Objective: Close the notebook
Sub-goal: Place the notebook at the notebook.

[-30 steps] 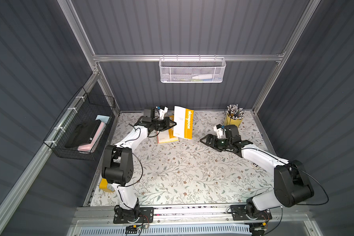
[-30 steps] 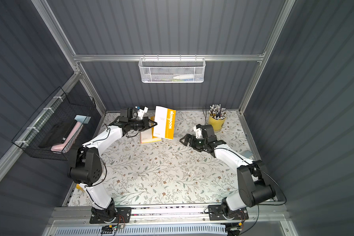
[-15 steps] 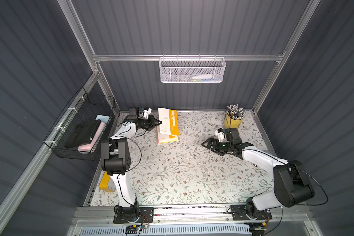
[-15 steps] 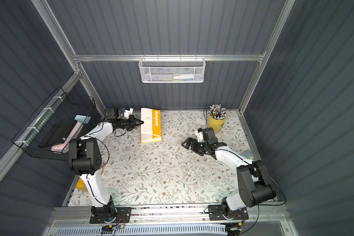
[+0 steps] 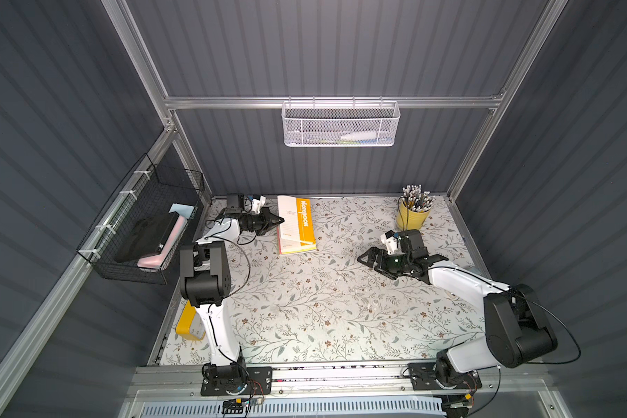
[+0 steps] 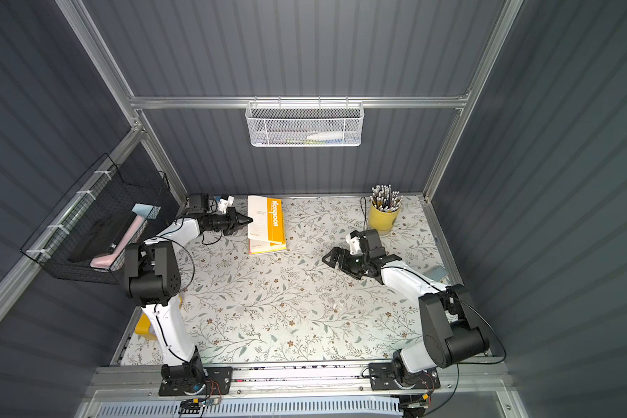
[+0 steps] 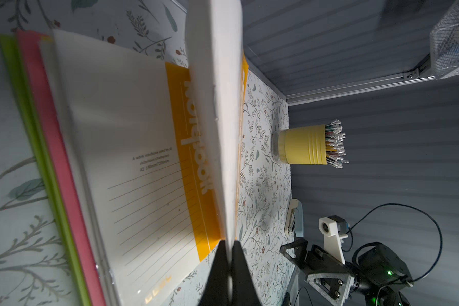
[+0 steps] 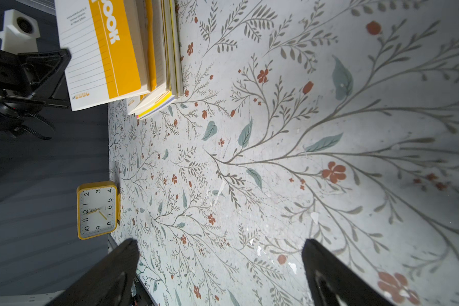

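One floral table (image 5: 341,318) under everything. On the left wall hangs a black wire basket (image 5: 174,188), on the back wall a white mesh basket (image 5: 304,126).

The notebook (image 5: 295,224) (image 6: 266,224) lies at the back of the table, left of centre, with its yellow band and title facing up in both top views. In the right wrist view its top cover sits lifted off the page stack, not flat, so it is not fully closed.

My left gripper (image 5: 281,219) lies level at the notebook's left edge, tips on it. The jaws are squeezed together. In the left wrist view a white leaf, seen edge-on, runs straight in between the tips (image 7: 228,243), so it is pinched.

My right gripper (image 8: 220,243) hangs low over the right half of the table, well apart from the notebook. Its jaws are spread wide with nothing between them.

A yellow cup (image 5: 411,217) full of pencils stands at back right, near that gripper. A yellow clock (image 8: 97,209) stands at the front-left table edge.
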### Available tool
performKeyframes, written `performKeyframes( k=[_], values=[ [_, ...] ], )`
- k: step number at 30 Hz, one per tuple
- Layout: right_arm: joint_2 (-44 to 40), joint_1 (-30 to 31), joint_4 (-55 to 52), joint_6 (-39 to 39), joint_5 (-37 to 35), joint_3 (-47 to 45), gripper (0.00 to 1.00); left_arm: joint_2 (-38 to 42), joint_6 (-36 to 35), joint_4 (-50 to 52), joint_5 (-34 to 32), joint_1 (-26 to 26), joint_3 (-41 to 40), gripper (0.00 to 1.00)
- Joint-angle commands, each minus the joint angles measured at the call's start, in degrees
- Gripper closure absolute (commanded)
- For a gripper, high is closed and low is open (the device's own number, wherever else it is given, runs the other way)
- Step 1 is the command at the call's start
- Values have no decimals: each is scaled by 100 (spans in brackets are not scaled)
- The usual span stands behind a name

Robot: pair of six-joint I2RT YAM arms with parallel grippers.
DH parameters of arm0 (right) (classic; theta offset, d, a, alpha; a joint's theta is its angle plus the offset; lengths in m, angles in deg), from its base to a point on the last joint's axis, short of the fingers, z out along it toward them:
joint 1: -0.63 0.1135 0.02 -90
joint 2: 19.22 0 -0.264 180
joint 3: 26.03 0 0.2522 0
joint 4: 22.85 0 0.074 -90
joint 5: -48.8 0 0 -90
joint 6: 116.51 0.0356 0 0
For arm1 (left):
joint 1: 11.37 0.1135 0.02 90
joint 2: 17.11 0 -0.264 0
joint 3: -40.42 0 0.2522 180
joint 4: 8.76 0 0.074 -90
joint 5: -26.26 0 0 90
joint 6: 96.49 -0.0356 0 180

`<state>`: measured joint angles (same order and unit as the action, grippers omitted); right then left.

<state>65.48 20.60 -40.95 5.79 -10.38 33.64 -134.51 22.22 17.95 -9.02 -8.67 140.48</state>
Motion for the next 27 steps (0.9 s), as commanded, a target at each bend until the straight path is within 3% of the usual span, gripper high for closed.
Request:
performKeyframes(
  k=[1, 15, 27],
  values=[
    [-77, -19, -21, -82, 37, -92, 1, -157, 28, -177, 35, 38, -128, 97],
    [-7, -19, 5, -74, 75, -108, 1, -397, 73, -548, -217, 38, -395, 94],
    [-19, -19, 6, -65, 71, -135, 1, -577, -113, -270, -418, 32, -137, 80]
  ],
)
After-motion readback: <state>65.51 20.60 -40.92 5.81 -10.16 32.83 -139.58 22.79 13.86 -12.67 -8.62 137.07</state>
